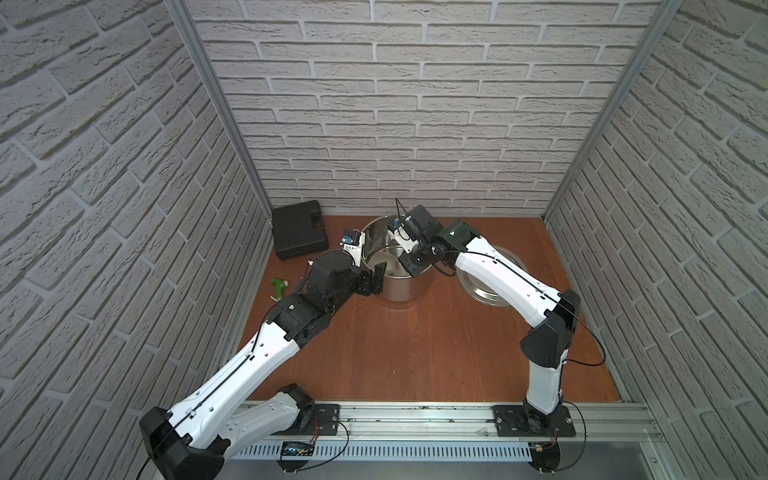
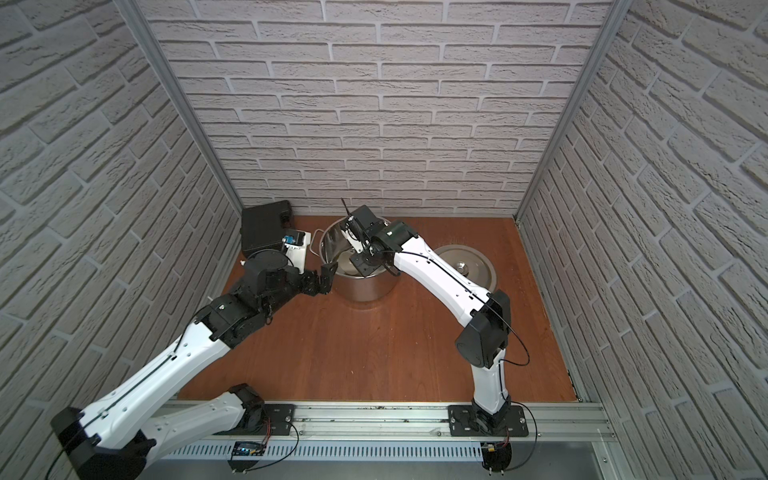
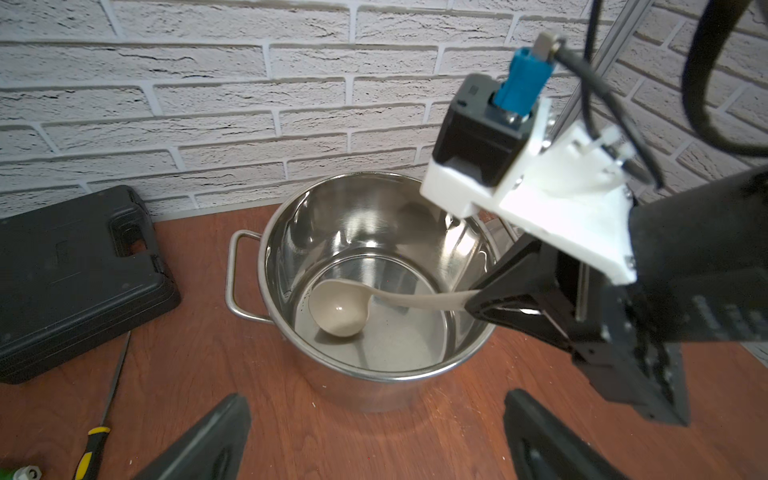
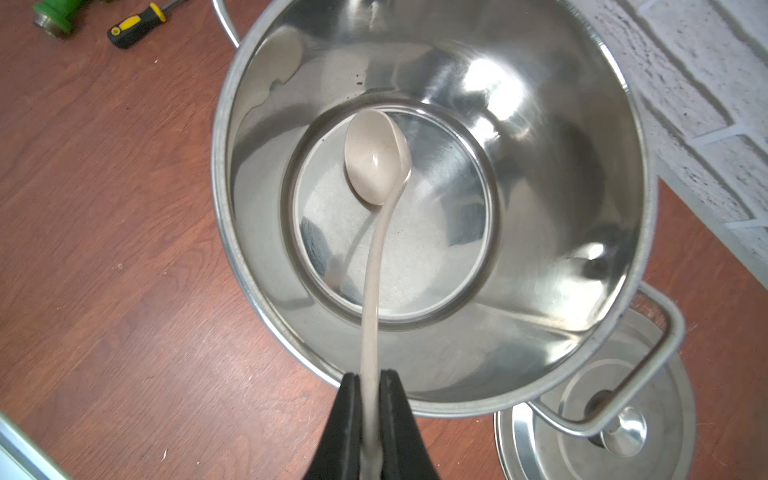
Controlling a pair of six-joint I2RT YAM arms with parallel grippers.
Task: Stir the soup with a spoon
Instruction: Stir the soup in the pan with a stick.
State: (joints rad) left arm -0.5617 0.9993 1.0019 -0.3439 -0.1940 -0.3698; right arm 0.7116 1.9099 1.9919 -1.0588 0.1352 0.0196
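A shiny steel pot [image 1: 405, 291] [image 2: 365, 291] stands at the back middle of the wooden table. No soup shows inside it; its bottom [image 4: 415, 249] looks bare. My right gripper [image 4: 369, 374] [image 1: 411, 266] hangs over the near rim, shut on the slim handle of the cream spoon [image 4: 376, 158]. The spoon's round bowl [image 3: 338, 311] sits low in the pot, near the bottom. My left gripper [image 3: 376, 397] [image 1: 376, 282] is open just outside the pot's left wall [image 3: 374, 216] and holds nothing.
The flat steel lid [image 1: 482, 291] [image 4: 582, 415] lies right of the pot, next to its loop handle. A black case [image 1: 299, 235] [image 3: 75, 282] sits at the back left. A green-handled tool [image 1: 279, 286] and a yellow-black screwdriver [image 3: 93, 449] lie left of the pot. Brick walls enclose three sides.
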